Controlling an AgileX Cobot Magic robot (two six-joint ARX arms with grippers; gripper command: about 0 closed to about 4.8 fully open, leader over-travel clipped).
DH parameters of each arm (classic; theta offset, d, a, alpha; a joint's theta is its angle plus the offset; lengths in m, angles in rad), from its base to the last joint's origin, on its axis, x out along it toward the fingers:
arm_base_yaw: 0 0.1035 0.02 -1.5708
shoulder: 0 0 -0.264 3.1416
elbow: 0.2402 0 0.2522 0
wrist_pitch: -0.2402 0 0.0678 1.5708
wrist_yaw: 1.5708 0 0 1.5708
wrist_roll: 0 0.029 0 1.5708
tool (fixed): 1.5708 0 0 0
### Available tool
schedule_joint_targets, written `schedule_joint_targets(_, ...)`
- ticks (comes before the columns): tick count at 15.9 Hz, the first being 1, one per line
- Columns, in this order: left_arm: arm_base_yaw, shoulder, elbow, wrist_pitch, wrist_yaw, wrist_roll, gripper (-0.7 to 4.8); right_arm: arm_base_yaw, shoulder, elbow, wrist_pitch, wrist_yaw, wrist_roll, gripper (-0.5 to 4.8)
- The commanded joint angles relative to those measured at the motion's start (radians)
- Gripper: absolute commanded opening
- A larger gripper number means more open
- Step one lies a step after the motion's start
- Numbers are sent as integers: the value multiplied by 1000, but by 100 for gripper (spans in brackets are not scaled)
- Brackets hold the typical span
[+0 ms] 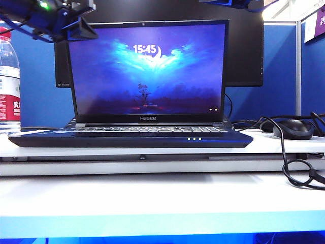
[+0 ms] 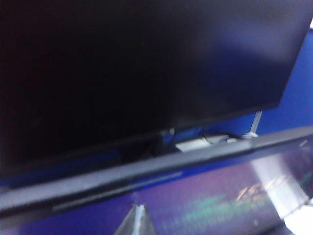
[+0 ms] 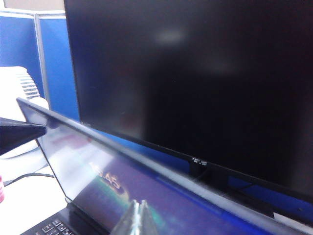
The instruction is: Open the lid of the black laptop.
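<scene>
The black laptop [image 1: 132, 138] sits on the white desk with its lid [image 1: 147, 66] standing upright, the screen lit and showing 15:45. My left gripper [image 1: 93, 33] hovers at the lid's upper left corner; in the left wrist view its fingertips [image 2: 137, 211] are pressed together just below the lid's top edge [image 2: 146, 169], holding nothing. My right gripper [image 3: 138, 204] is also shut and empty, poised over the lit screen near the lid's [image 3: 98, 166] top edge. Only a bit of the right arm [image 1: 244, 4] shows at the exterior view's upper edge.
A large black ASUS monitor [image 3: 195, 73] stands close behind the lid. A water bottle [image 1: 9, 81] is at the far left. A black mouse [image 1: 293, 128] and looping cables [image 1: 294, 173] lie at the right. Blue partition walls enclose the back.
</scene>
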Motion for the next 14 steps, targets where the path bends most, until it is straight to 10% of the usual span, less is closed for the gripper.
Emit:
schedule_joint_targets(1,2,2,62,26,-22,4,-3,0,44,37,-10,5,-21,-1)
schedule_joint_targets(14,3,14,80,31,-19,21,-3,-44,196,174,-11,71,-68,-1)
